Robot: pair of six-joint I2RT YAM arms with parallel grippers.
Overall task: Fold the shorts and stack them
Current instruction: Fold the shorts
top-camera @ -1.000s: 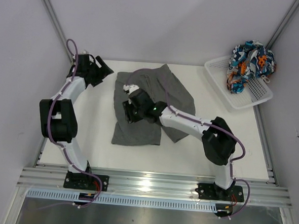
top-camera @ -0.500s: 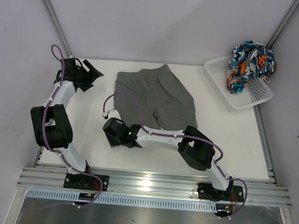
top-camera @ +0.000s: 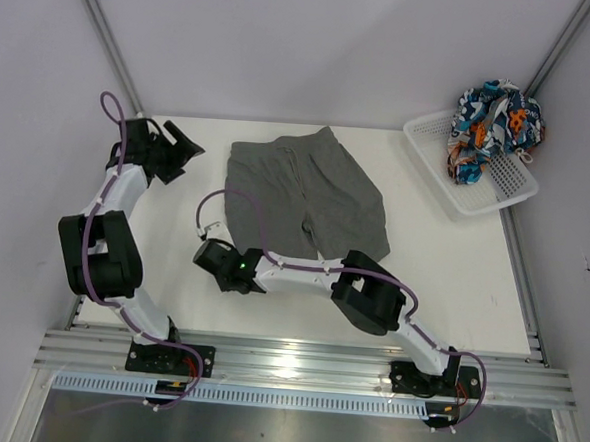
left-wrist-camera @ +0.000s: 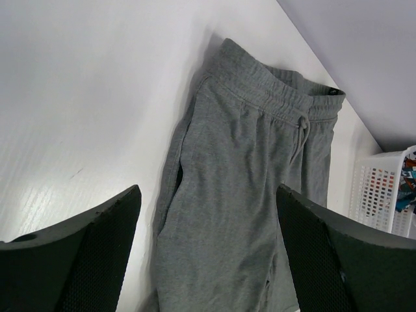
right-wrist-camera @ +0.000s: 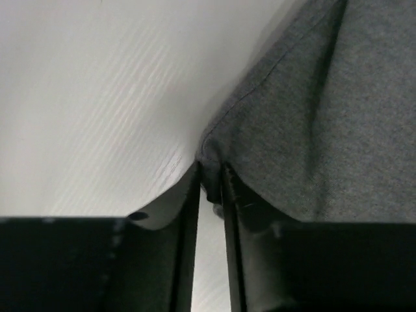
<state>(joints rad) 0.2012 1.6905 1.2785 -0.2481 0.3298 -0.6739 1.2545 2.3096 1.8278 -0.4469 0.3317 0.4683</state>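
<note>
A white table (top-camera: 452, 281) seen from above, with two white robot arms mounted at its near edge. A pair of plain dark grey shorts (top-camera: 301, 196) lies spread flat on the table, midway between the left and right edges and towards the far edge. Its waistband and drawstring point at the far edge and its two legs at the near edge.

The right gripper (top-camera: 217, 259) reaches across to the near left corner of the grey shorts. In the right wrist view, its jaws are almost together, pinching the hem corner of the grey cloth (right-wrist-camera: 312, 130) just above the table.

The left gripper (top-camera: 180, 142) hovers near the far left corner of the table, beside the shorts but apart from them. Its jaws stand wide apart with nothing between them.

A white mesh basket (top-camera: 464, 196) sits at the far right corner. In it lies a bunched pair of patterned shorts (top-camera: 497, 118) in blue, teal, orange, white and black.
</note>
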